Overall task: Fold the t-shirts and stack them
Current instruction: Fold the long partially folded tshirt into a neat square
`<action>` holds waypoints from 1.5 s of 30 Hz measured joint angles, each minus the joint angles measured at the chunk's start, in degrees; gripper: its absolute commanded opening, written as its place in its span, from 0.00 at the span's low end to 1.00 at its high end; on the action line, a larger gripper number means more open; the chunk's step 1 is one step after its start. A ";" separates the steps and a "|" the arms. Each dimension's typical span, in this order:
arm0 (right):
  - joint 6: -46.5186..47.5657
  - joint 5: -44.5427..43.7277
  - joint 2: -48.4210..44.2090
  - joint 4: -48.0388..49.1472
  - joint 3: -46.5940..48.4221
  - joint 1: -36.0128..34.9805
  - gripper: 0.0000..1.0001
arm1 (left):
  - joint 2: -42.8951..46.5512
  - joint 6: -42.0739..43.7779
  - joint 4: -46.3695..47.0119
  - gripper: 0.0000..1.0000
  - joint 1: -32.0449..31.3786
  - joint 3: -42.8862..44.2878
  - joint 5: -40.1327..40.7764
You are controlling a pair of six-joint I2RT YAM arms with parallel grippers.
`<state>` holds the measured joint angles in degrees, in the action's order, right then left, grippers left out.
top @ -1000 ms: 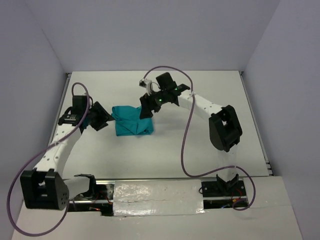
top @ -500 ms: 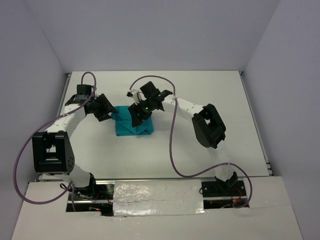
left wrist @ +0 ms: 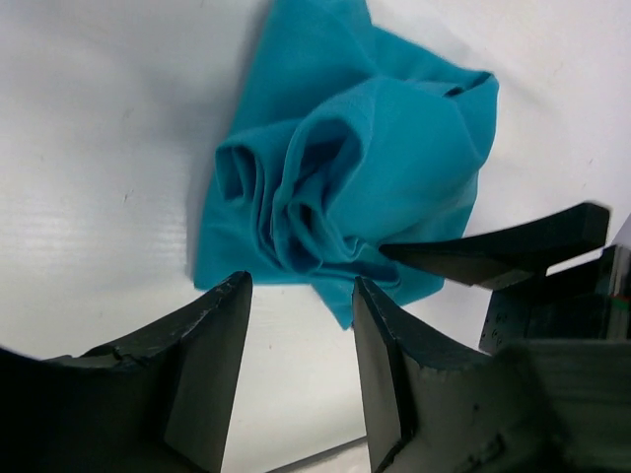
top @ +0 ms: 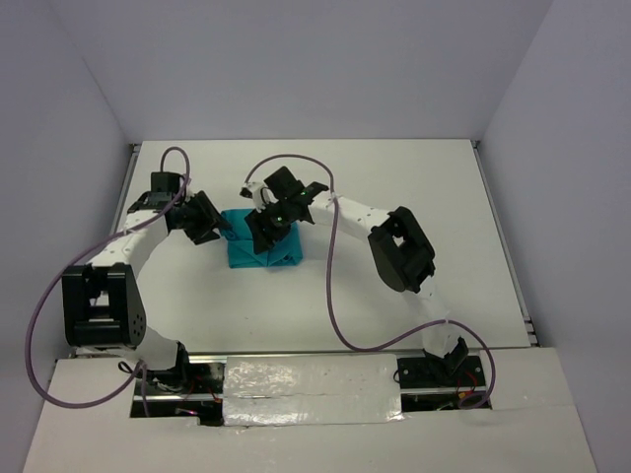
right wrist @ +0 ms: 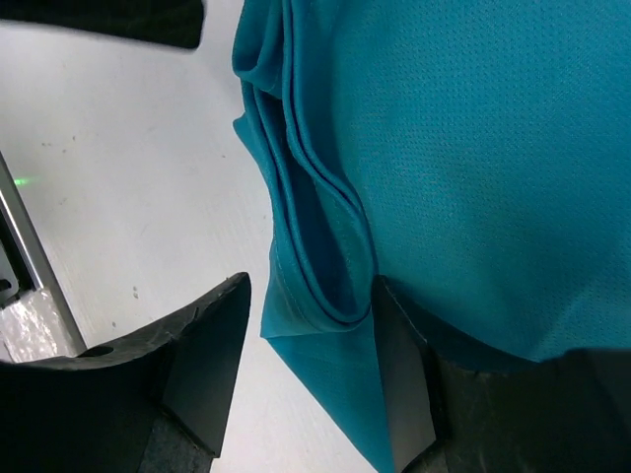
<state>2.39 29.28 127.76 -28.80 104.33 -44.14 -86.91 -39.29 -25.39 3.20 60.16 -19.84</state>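
Top external view gives us the picture: the teal t-shirt [top: 264, 252] sits mid-table on the white table [top: 414, 187], gathered into a compact, roughly square bundle, with both arms crowded in on it from either side. By my reading, the fold is only partly there. The cloth is doubled over on itself, yes, but the left wrist camera shows the near edge of the t-shirt [left wrist: 365, 148] rumpled into loose rolls and pleats (not the flat crisp edge you'd want). Squaring that off looks like what's left, and with only one shirt in view, no stack has been started.

Now the tools. The left gripper [top: 221, 230] is at the bundle's left edge with its jaws spread apart, gripping nothing; from its own camera the left gripper [left wrist: 301, 291] has the lowest corner of cloth lying just between its tips, unpinched. The right gripper [top: 264, 229] is over the middle of the bundle. On the right wrist camera the right gripper [right wrist: 308, 291] is also parted, its jaws straddling the layered hem of the t-shirt [right wrist: 473, 148], one finger against the fabric, not yet clamped.
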 measured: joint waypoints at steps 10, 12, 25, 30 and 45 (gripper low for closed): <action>-1.11 0.96 0.00 0.57 -0.24 -0.13 0.25 | 5.20 -5.31 0.52 0.61 -2.05 -8.13 -1.44; -1.40 1.57 0.00 0.57 -0.22 -0.24 0.20 | 6.84 -6.67 0.33 0.61 -2.60 -9.27 -1.40; -8.81 7.26 0.28 5.62 0.31 -4.28 0.22 | 19.52 -13.25 -1.16 0.62 -2.71 -17.84 2.71; -11.96 8.26 3.69 7.50 3.82 -5.53 0.38 | 22.99 -14.21 -1.99 0.62 -2.71 -21.27 3.48; -14.47 14.08 0.72 10.88 0.39 2.80 0.52 | 23.82 -16.81 0.20 0.61 -3.74 -24.94 3.58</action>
<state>-12.08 43.35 128.49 -17.91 104.73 -41.34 -63.09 -56.10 -25.19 -0.54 35.22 -16.25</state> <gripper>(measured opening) 0.497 0.603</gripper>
